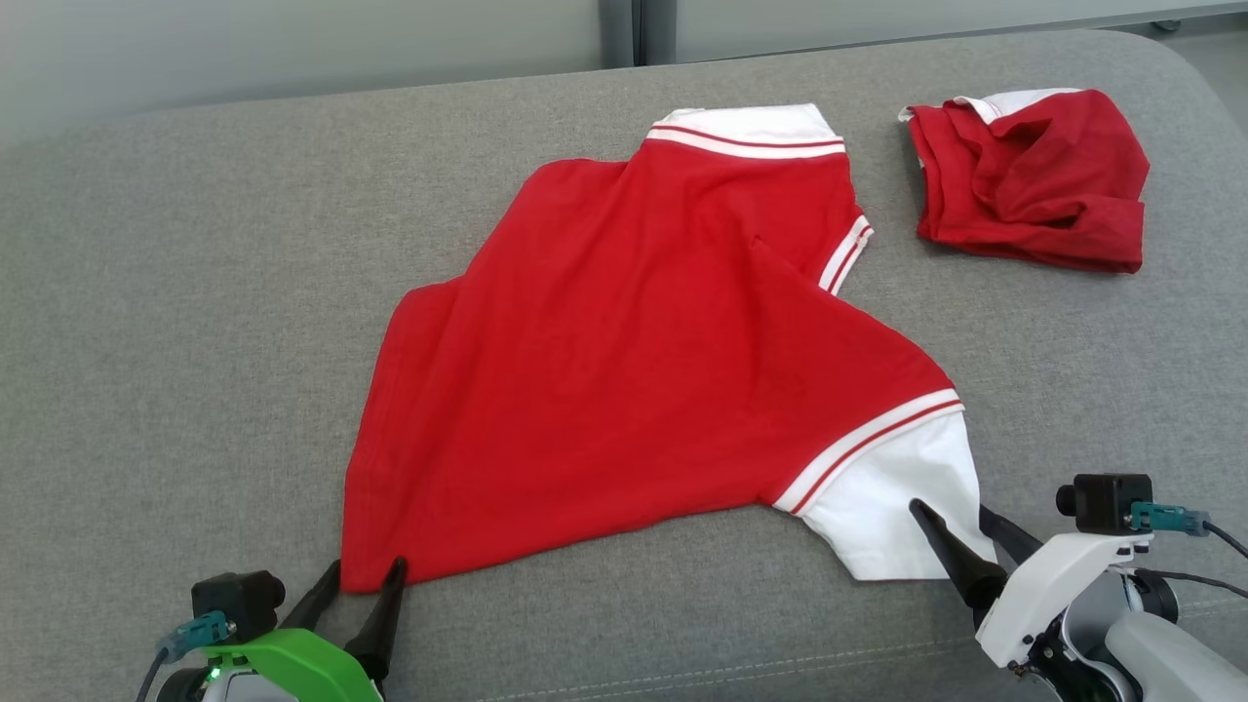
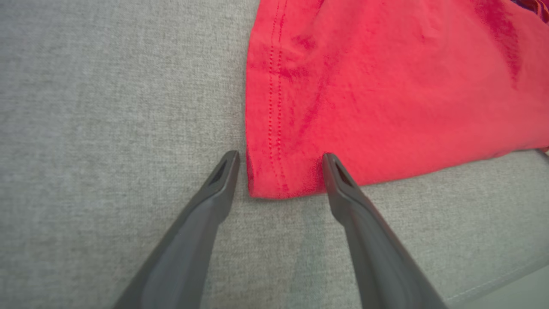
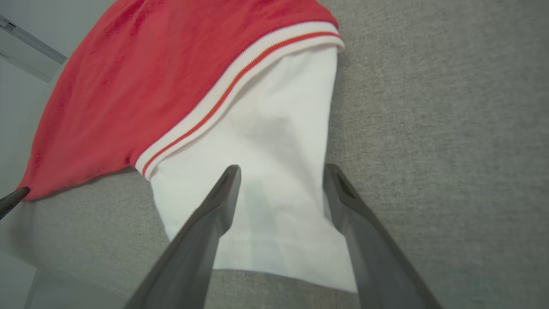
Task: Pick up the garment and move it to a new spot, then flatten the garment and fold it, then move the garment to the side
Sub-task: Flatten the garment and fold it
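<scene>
Both jaws wide open, empty, left straddling red garment (image 1: 634, 361) corner, right over white sleeve (image 1: 892, 502)

Left gripper (image 1: 367, 564) (image 2: 280, 154): I have it at the near left hem corner of the garment (image 1: 624, 341). Its fingers are spread wide and straddle that corner, one tip just outside the hem, the other over the cloth.

Right gripper (image 1: 949, 507) (image 3: 282, 166): at the garment's near right sleeve end, also spread wide, one tip above the sleeve, the other just outside its right edge.

Neither grips the garment.
</scene>
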Available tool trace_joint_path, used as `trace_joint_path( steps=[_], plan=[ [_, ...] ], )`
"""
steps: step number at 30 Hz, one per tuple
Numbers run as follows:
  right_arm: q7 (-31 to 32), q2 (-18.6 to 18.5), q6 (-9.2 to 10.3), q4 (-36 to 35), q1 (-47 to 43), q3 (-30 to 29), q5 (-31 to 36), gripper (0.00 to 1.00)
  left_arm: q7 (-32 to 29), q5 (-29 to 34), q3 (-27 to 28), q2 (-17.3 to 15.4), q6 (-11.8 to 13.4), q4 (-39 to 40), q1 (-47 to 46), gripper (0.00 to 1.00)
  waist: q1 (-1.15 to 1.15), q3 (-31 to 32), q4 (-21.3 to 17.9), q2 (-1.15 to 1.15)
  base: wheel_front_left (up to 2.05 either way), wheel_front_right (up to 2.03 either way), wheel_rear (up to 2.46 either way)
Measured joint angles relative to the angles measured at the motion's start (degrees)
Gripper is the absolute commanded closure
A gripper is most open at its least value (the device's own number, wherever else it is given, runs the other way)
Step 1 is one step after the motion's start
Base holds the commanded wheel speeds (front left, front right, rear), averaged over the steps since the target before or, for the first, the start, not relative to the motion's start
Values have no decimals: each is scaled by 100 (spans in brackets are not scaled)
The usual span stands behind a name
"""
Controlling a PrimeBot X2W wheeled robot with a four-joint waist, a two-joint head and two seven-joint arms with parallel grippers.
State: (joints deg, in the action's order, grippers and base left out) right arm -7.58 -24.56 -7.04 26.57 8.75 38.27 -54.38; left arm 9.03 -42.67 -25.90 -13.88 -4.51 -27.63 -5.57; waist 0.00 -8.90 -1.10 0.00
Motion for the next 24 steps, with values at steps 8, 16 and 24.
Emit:
trace_joint_path(
  steps=[8, 16, 24],
  plan=[
    [-49, -20, 115, 197, 147, 188, 379, 0, -25, 2, 10, 27, 78, -93, -25, 0, 0, 20, 13, 0, 0, 0, 0],
    [-148, -4, 344, 365, 230, 241, 603, 0, -42, 7, 7, 33, 112, -110, -30, 0, 0, 50, 23, 0, 0, 0, 0],
    [-154, 63, 411, 461, 268, 290, 645, 0, -48, 9, 0, 32, 178, -134, -29, 0, 0, 106, 19, 0, 0, 0, 0]
  ],
)
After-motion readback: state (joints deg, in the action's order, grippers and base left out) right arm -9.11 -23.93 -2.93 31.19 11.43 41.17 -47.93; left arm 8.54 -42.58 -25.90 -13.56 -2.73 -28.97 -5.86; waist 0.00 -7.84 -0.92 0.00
